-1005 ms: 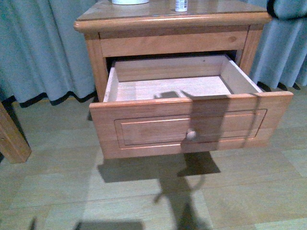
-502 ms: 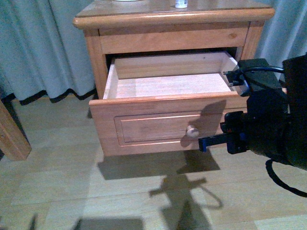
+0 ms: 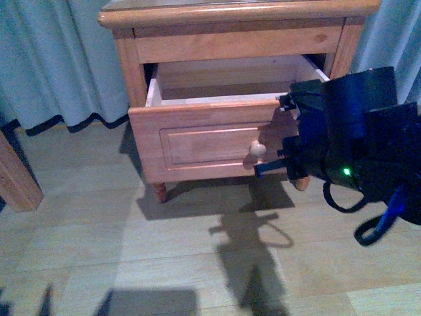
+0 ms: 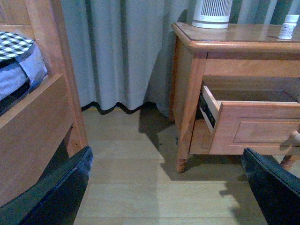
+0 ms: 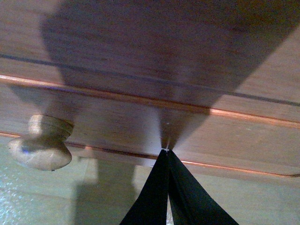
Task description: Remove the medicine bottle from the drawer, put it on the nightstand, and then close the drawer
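Note:
The medicine bottle [image 4: 287,27] stands upright on the nightstand [image 4: 234,40] top, near its front edge in the left wrist view; the front view cuts it off. The drawer [image 3: 204,141] is still partly open, its pale inside showing above the panel front. My right gripper [image 5: 165,151] is shut, its tips pressed together against the drawer front [image 5: 187,93] beside the round knob [image 5: 41,145]. In the front view the right gripper [image 3: 263,169] sits just right of the knob [image 3: 257,150]. My left gripper [image 4: 168,197] hangs open over the floor, holding nothing, left of the nightstand.
A white ribbed device [image 4: 212,13] stands on the nightstand top. A wooden bed frame [image 4: 37,126] with checked bedding is to the left. Grey curtains [image 3: 59,59] hang behind. The shallower upper panel has no knob. Wood floor [image 3: 164,257] lies in front.
The right arm came in from the right and its shut tips now press on the drawer front. The drawer has slid well inward, and the view has dropped lower.

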`<state>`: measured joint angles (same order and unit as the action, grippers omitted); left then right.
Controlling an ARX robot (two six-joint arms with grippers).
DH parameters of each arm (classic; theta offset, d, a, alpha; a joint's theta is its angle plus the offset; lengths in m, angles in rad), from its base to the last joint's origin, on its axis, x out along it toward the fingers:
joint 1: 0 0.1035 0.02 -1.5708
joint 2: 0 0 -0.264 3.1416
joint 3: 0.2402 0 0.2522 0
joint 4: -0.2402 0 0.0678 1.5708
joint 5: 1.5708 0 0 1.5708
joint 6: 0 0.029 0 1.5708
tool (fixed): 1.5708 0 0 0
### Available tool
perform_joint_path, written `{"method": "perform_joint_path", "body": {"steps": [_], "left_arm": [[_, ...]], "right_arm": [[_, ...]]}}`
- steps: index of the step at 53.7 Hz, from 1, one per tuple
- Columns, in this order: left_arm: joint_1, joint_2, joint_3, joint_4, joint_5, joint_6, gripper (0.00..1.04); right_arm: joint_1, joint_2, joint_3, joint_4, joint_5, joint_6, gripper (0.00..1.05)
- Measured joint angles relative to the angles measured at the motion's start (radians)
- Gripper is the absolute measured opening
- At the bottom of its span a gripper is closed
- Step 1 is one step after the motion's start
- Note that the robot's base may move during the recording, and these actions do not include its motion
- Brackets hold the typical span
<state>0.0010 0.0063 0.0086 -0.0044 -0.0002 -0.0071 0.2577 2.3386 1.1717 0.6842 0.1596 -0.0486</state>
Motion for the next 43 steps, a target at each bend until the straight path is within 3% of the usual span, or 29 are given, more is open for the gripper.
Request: {"method": "perform_joint_path", "body": {"steps": [26, 43], "left_arm": [[0.000, 0.000, 0.000, 0.000, 0.000, 0.000, 0.98], [0.000, 0.000, 0.000, 0.000, 0.000, 0.000, 0.98]], "right_arm": [[-0.020, 0.259, 0.423, 0.040, -0.050, -0.329, 0.03], [-0.082, 0.404, 0.666, -0.045, -0.053, -0.420, 0.03]]}}
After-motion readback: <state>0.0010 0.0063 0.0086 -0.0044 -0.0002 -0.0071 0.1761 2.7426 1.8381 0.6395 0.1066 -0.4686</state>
